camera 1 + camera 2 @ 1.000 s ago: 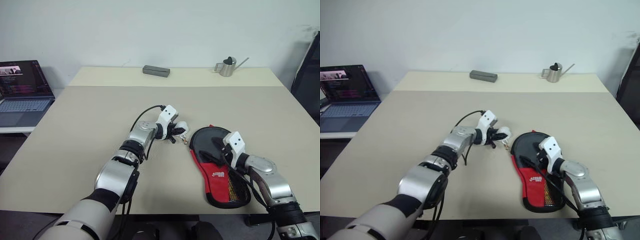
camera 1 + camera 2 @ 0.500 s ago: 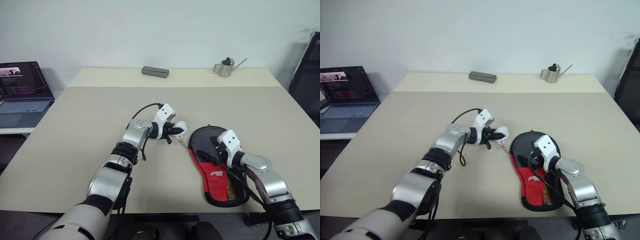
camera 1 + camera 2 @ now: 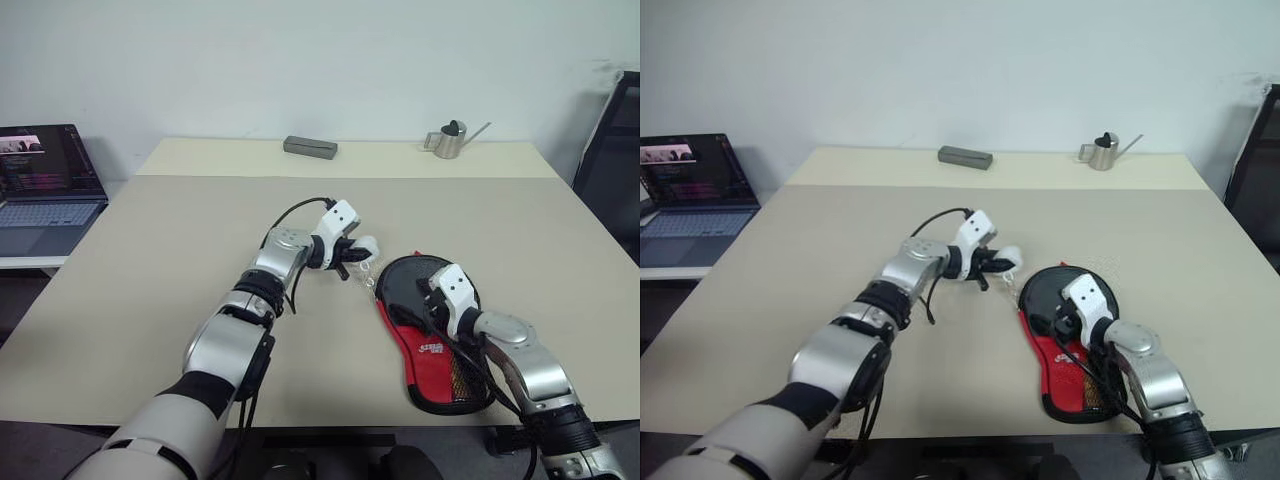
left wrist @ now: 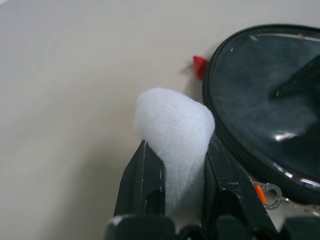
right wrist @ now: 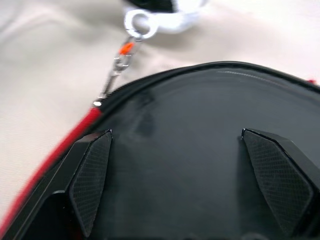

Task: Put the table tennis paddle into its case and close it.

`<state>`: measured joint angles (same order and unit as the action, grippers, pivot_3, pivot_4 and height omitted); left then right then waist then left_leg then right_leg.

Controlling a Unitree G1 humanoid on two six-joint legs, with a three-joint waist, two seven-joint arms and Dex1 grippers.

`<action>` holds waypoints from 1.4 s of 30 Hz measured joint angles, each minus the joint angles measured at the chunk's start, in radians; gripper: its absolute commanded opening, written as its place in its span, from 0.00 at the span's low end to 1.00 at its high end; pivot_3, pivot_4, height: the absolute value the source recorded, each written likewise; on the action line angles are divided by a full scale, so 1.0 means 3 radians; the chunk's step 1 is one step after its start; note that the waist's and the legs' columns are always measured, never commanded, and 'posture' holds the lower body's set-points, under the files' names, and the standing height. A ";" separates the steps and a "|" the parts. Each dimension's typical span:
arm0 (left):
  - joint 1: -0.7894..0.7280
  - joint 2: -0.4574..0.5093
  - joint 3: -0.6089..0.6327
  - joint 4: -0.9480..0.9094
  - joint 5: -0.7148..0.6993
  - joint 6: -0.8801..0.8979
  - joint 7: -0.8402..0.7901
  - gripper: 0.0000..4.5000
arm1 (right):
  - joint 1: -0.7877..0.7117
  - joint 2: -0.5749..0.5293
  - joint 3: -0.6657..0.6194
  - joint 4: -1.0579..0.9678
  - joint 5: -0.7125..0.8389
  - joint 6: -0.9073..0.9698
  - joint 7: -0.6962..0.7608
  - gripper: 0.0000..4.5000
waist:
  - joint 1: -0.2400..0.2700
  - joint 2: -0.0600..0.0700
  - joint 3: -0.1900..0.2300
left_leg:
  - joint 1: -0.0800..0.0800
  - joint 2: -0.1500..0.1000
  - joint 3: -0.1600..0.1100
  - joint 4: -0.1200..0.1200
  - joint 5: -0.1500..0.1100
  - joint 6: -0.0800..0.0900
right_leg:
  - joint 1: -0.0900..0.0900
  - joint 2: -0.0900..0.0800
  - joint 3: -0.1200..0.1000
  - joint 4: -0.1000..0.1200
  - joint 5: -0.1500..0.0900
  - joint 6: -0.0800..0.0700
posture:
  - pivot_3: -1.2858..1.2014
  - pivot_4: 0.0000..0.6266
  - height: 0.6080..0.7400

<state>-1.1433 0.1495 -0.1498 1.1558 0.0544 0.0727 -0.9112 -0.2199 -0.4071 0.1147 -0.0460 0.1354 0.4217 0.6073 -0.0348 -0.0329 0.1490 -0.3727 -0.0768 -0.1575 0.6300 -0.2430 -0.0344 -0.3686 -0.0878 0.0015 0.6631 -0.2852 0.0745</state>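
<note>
While your left gripper (image 4: 182,165) pinches the white pom-pom (image 4: 174,127) just beside the case's round end, your right gripper (image 5: 192,187) stands wide, its fingers (image 5: 90,177) spread over the case's dark face. You can see the case (image 3: 432,335) lying flat near the front edge of the beige table (image 3: 150,260); whether the paddle is inside, you cannot tell. Farther back sit a grey block (image 3: 310,147) and a small metal watering can (image 3: 450,139) by the white wall. An open laptop (image 3: 45,185) stands off your left.
</note>
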 measured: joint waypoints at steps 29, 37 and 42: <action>-0.0219 0.0000 0.0000 0.0525 0.0348 -0.0225 0.0318 0.12 | 0.0196 0.0327 -0.0030 -0.0044 0.0001 0.0053 -0.0482 1.00 | 0.0015 -0.0047 -0.0037 | 0.0052 0.0007 -0.0025 -0.0007 -0.0008 -0.0009 | 0.0053 0.0004 -0.0024 -0.0022 -0.0004 0.0001 | 0.52 0.24 1.00; -0.0334 -0.0168 0.0030 0.0644 0.0387 -0.0228 0.0568 0.12 | 0.0580 0.0338 -0.0046 -0.0484 0.0004 0.0082 -0.0646 1.00 | 0.0023 -0.0050 -0.0044 | 0.0039 0.0006 -0.0037 -0.0010 -0.0031 -0.0009 | 0.0053 0.0005 -0.0039 -0.0051 -0.0012 0.0008 | 0.52 0.24 1.00; -0.0380 -0.0260 0.0037 0.0717 0.0423 -0.0269 0.0766 0.12 | 0.0720 0.0341 -0.0042 -0.0690 0.0004 0.0173 -0.0736 1.00 | 0.0036 -0.0051 -0.0044 | 0.0035 0.0003 -0.0037 -0.0009 -0.0041 -0.0005 | 0.0053 0.0003 -0.0038 -0.0060 -0.0019 0.0016 | 0.52 0.24 1.00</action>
<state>-1.2573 0.0714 -0.1387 1.3709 0.1812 -0.0080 -0.6815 -0.0038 -0.3048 0.1020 -0.2530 0.1365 0.4735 0.3865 -0.0239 -0.0481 0.1359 -0.3623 -0.0758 -0.1685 0.6272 -0.2553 -0.0360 -0.3528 -0.0868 -0.0099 0.6452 -0.2909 0.0792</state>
